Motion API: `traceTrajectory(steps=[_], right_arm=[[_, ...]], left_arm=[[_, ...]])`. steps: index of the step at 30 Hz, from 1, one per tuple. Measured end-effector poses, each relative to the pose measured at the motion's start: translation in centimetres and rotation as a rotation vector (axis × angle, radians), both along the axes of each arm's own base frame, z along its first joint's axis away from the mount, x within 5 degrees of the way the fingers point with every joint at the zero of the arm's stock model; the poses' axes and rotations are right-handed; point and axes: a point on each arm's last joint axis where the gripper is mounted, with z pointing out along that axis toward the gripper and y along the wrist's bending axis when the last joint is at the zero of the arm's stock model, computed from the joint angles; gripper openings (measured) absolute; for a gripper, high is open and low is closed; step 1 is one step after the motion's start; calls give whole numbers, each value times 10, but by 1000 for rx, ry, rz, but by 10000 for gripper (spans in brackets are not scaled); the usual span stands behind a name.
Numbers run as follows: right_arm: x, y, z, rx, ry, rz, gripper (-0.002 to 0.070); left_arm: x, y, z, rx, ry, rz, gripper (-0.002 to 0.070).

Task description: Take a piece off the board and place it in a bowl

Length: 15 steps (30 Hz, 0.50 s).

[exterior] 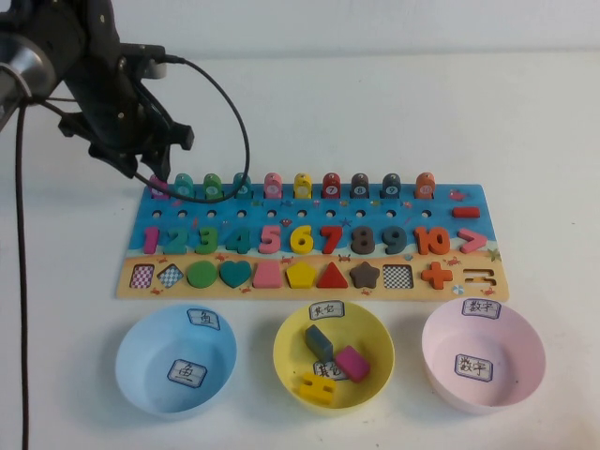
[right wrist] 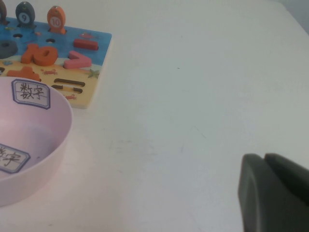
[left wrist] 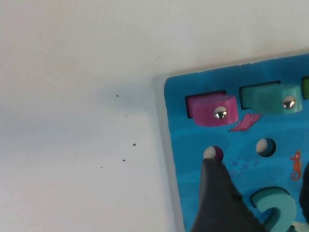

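The left claw [exterior: 157, 178] is held over the far left corner of the board [exterior: 309, 281], with its fingers spread. The piece [left wrist: 212, 109] is seen just ahead of one fingertip [left wrist: 215, 174] in the left wrist view, seated in its slot at the board's corner and not gripped; a teal arch block [left wrist: 270, 98] stands beside it. The bowl [exterior: 141, 375] sits on the white surface [exterior: 375, 112] nearer the robot than the claw, in front of the board. The right claw [right wrist: 273, 193] is parked off to the side (pressed together), with the pink bowl [right wrist: 29, 150] and the board's end ahead of it.
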Motion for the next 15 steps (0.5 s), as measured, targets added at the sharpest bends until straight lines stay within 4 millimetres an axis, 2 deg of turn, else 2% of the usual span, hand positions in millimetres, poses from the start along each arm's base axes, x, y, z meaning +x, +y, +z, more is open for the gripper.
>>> traceTrajectory(steps=[15], right_arm=[[0,0,0,0,0,0,-17]], left_arm=[[14,7,-22,-14,-7,26,326]])
